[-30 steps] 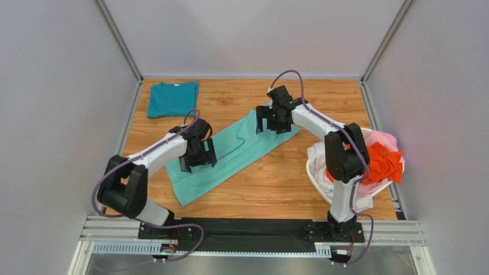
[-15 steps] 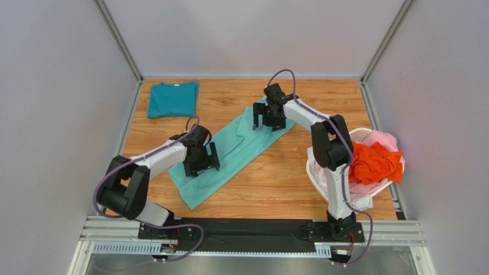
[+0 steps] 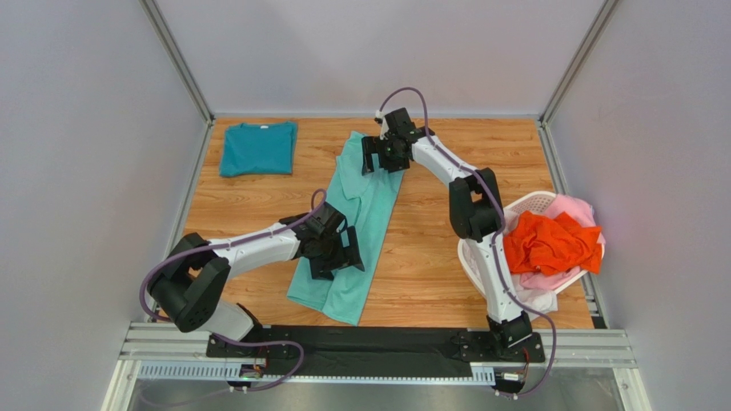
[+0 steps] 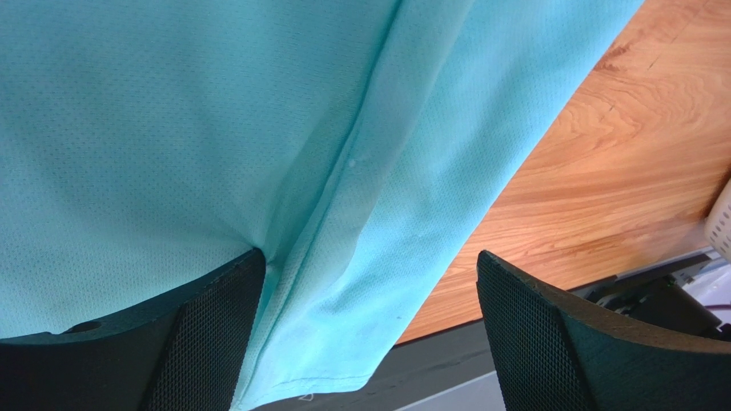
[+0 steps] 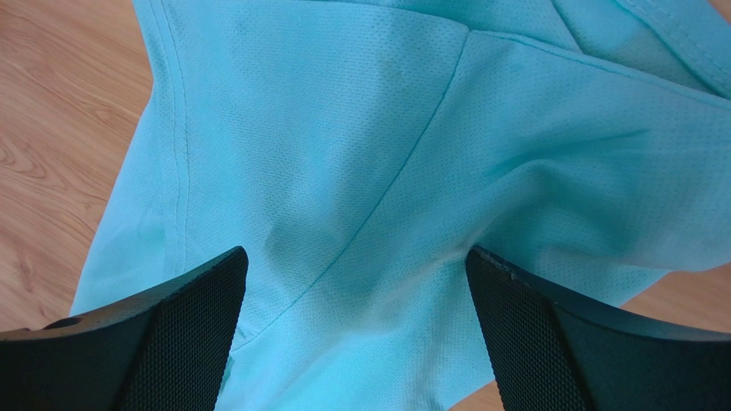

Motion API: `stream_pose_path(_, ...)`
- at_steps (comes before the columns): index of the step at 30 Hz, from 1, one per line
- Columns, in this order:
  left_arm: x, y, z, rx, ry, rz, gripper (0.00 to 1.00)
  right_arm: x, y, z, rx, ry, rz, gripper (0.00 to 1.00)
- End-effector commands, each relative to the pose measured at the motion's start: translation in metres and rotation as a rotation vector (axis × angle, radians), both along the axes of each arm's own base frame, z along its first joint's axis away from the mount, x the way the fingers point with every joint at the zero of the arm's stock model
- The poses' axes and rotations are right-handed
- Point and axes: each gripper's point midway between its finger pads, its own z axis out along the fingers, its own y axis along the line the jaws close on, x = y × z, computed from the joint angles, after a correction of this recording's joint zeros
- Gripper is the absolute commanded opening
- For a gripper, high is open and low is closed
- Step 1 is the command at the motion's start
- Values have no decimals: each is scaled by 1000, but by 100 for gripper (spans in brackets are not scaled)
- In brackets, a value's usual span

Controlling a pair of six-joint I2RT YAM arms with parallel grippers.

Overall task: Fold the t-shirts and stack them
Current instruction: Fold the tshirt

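We see the light mint-aqua t-shirt (image 3: 353, 205) lying as a long, narrow strip on the wooden table (image 3: 429, 274). It runs from the far middle down towards the near edge, leaning slightly to the left. Up close its cloth is a fine, pin-dotted knit (almost a mesh) with stitched seams, and soft creases radiate from where the fingers press on it.

The left gripper (image 3: 336, 254) sits over the near part of the strip with its jaws spread wide. In its wrist view the left black textured finger rests against the fabric and the right one is over bare wood, with a lengthwise fold running between them. The right gripper (image 3: 382, 156) is at the far end of the same shirt, likewise spread wide. Its fingers (image 5: 180, 334) are planted on the cloth either side of a curved seam. We see neither pair closed around any fabric.

The darker teal t-shirt (image 3: 256, 147) lies folded flat in the far left corner, well apart from the strip. At the right edge the white laundry basket (image 3: 534, 203) holds a crumpled orange t-shirt (image 3: 549, 242) on top of a pink one (image 3: 576, 208).
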Motion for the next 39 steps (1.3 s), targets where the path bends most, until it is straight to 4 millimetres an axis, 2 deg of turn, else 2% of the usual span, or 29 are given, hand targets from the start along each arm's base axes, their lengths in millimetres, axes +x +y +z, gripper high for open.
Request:
stream_pose_path(1,-6,-13,3,1,12,6,100,6,19,-7,36,-12,81,100)
stream_pose_path(3,-8,-18,8,0,4,0,100,9,25,-5,39,-29,90,100)
stream_pose_path(5,-10,-16,19,52,-27,-10,100,17,27,12,41,-68,84,100)
stream_pose_path(6,-10,-13,23,81,-44,-8,100,19,28,28,50,-96,85,100)
stream_pose_path(8,-6,1,37,156,-94,7,100,21,30,52,54,-141,83,100)
stream_pose_path(9,-1,8,41,187,-127,23,100,20,32,77,62,-184,87,100)
stream_pose_path(12,-1,31,52,272,-157,58,100,13,28,106,17,-241,75,100)
stream_pose_path(13,-1,45,56,327,-174,70,100,8,27,125,9,-270,67,100)
stream_pose_path(15,0,58,59,380,-194,74,100,-5,18,121,-71,-255,24,100)
stream_pose_path(16,-3,63,60,392,-196,67,100,-11,11,133,-101,-277,-11,100)
stream_pose_path(17,-4,65,59,393,-198,65,100,-17,6,133,-129,-277,-37,100)
stream_pose_path(18,-7,64,56,385,-195,32,100,-35,7,113,-167,-231,-32,100)
stream_pose_path(20,-10,54,44,319,-203,-18,100,-56,8,114,-159,-202,-62,100)
stream_pose_path(21,-19,41,39,247,-172,-78,100,-69,15,109,-153,-178,-57,100)
stream_pose_path(22,-21,33,28,197,-179,-119,100,-87,14,87,-156,-112,-57,100)
stream_pose_path(24,-34,17,21,105,-132,-183,100,-103,23,84,-135,-99,-57,100)
stream_pose_path(25,-37,14,14,80,-126,-197,100,-113,23,70,-138,-61,-67,100)
stream_pose_path(27,-45,13,6,62,-94,-213,100,-124,34,61,-126,-45,-40,100)
stream_pose_path(30,-51,12,-3,50,-67,-221,100,-132,40,41,-139,-9,-40,100)
stream_pose_path(33,-55,8,-6,25,-46,-227,100,-129,41,28,-155,12,-46,100)
stream_pose_path(34,-56,7,-9,20,-39,-225,100,-129,40,18,-172,26,-49,100)
stream_pose_path(37,-65,-1,-15,-37,11,-225,100,-121,42,8,-182,36,-54,100)
stream_pose_path(38,-63,-4,-15,-46,2,-225,100,-122,41,3,-190,45,-54,100)
stream_pose_path(39,-66,-8,-16,-70,26,-220,100,-118,42,4,-187,42,-56,100)
